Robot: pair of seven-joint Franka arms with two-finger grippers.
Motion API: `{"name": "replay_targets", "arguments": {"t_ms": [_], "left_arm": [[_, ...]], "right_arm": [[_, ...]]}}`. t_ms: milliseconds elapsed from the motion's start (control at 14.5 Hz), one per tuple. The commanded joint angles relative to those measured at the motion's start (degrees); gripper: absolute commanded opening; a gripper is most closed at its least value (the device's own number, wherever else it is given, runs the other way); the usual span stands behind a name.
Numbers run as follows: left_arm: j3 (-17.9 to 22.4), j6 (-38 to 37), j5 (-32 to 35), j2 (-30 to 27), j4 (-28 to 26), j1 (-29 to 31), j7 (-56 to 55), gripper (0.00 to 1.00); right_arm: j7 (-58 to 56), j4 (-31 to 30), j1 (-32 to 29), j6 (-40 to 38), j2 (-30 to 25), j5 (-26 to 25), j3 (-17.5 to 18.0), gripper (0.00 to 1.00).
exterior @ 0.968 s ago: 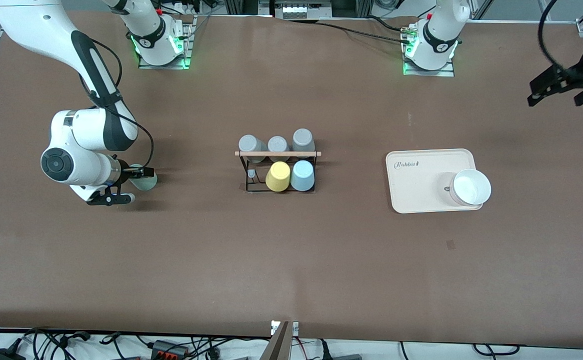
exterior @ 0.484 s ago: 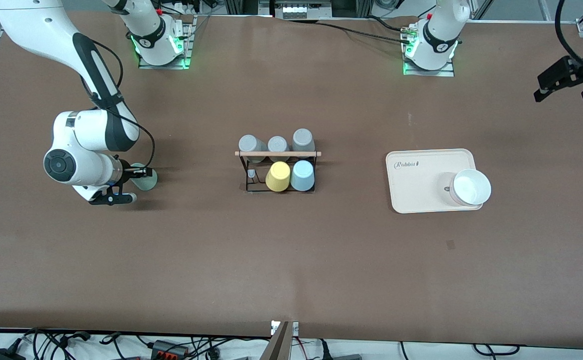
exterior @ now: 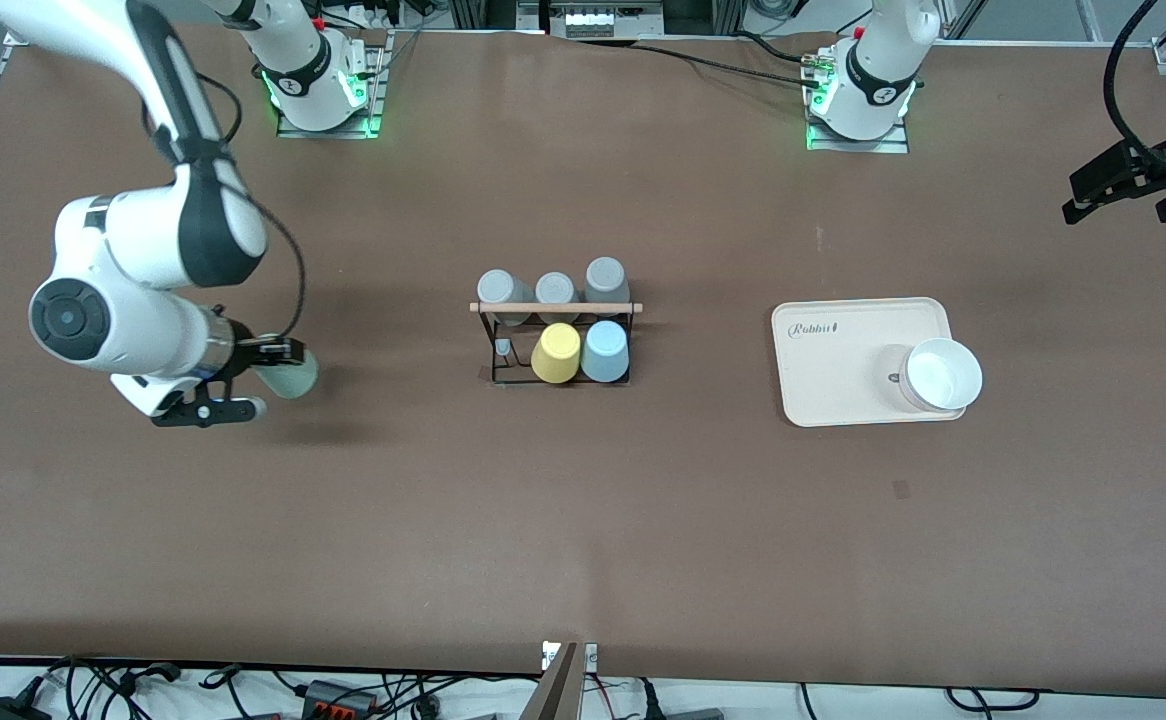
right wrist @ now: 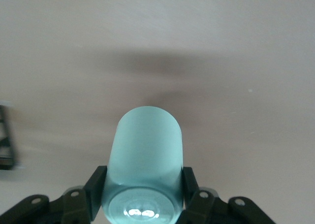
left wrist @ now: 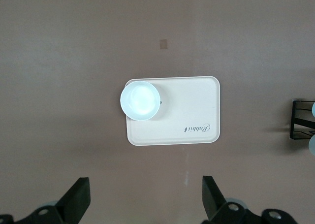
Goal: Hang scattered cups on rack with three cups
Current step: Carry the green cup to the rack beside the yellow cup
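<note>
**Mint cup lifted at the right arm's end**

A brown surface (exterior: 583, 520) filled the scene, with the black wire rack (exterior: 555, 340) at its middle. Three grey cups (exterior: 551, 288) hung on the rack's row farther from the front camera. A yellow cup (exterior: 556, 353) and the light blue cup (exterior: 605, 351) sat on the nearer row, just beside each other.

The right gripper (exterior: 261, 378) hung over the surface toward the right arm's end, well apart from the rack. Its fingers (right wrist: 94, 189) were clamped on the pale mint cup (right wrist: 145, 160), which lay on its side in the grip.

The left gripper (left wrist: 145, 204) waited up over the left arm's end, its fingers (left wrist: 78, 200) spread apart around nothing. A cream tray (exterior: 843, 345) lay below it, carrying a white cup (exterior: 941, 374) at one corner.
</note>
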Motion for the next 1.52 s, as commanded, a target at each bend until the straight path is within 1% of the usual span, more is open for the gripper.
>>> {"name": "replay_targets", "arguments": {"t_ms": [0, 138, 346, 622, 968, 1106, 1452], "left_arm": [[0.3, -1.0, -0.5, 0.8, 2.1, 0.1, 1.1, 1.0], [0.3, -0.9, -0.3, 0.8, 2.0, 0.2, 1.1, 1.0], [0.3, -0.9, -0.1, 2.1, 2.9, 0.0, 1.1, 1.0], [0.4, -0.9, -0.4, 2.3, 3.2, 0.1, 1.2, 1.0], [0.4, -0.9, -0.2, 2.6, 3.2, 0.1, 1.2, 1.0], [0.4, -0.8, -0.1, 2.6, 3.2, 0.1, 1.2, 1.0], [0.4, -0.8, -0.1, 2.6, 3.2, 0.1, 1.1, 1.0]], "right_arm": [[11.5, 9.1, 7.0, -5.1, 4.5, 0.4, -0.3, 0.27], [16.3, 10.8, 10.9, -4.7, 5.0, 0.9, -0.3, 0.27], [24.2, 15.3, 14.6, -4.6, 7.0, 7.7, -0.3, 0.27], [30.8, 18.0, 18.0, -3.5, 9.5, 8.0, -0.3, 0.27], [37.8, 18.3, 21.1, -0.8, 11.1, 8.2, -0.3, 0.27], [38.7, 18.3, 22.0, -0.4, 11.7, 8.4, -0.3, 0.27], [38.5, 18.2, 22.2, -0.4, 13.9, 8.3, -0.3, 0.27]]}}
